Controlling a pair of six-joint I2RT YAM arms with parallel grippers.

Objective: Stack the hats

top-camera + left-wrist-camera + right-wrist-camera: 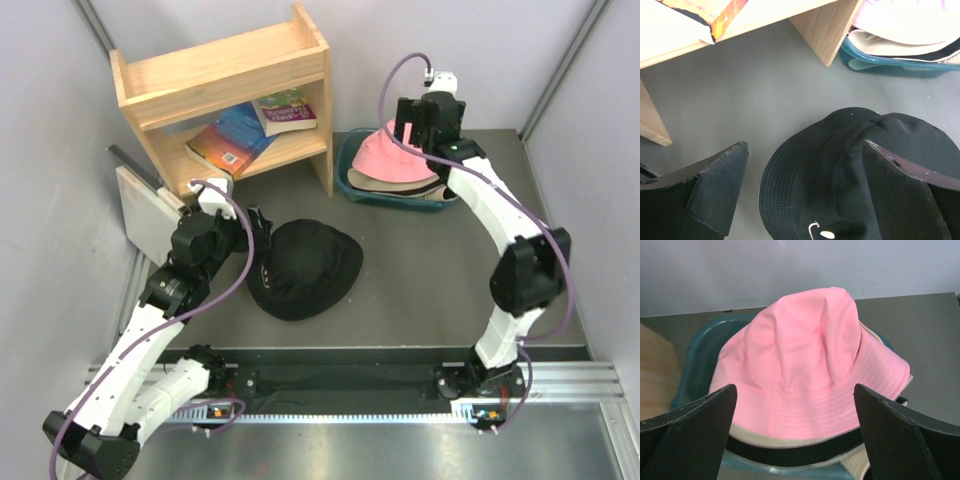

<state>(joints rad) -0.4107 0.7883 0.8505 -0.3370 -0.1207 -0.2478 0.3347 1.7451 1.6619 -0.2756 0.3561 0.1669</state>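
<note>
A black hat (305, 268) (850, 170) lies on the grey table in front of the left arm. My left gripper (258, 245) (805, 144) hovers open over its left brim, one finger (720, 185) over bare table, the other over the crown. A pink hat (395, 160) (805, 365) tops a pile in the teal tub (360, 185) (695, 360), with a beige brim (755, 437) and a black brim (800, 452) under it. My right gripper (408, 128) (795, 387) hangs open just above the pink hat, holding nothing.
A wooden shelf (230, 90) (825, 30) holding books (250, 130) stands at the back left, close to the tub. A grey board (145, 210) leans by the left wall. Walls close in on both sides.
</note>
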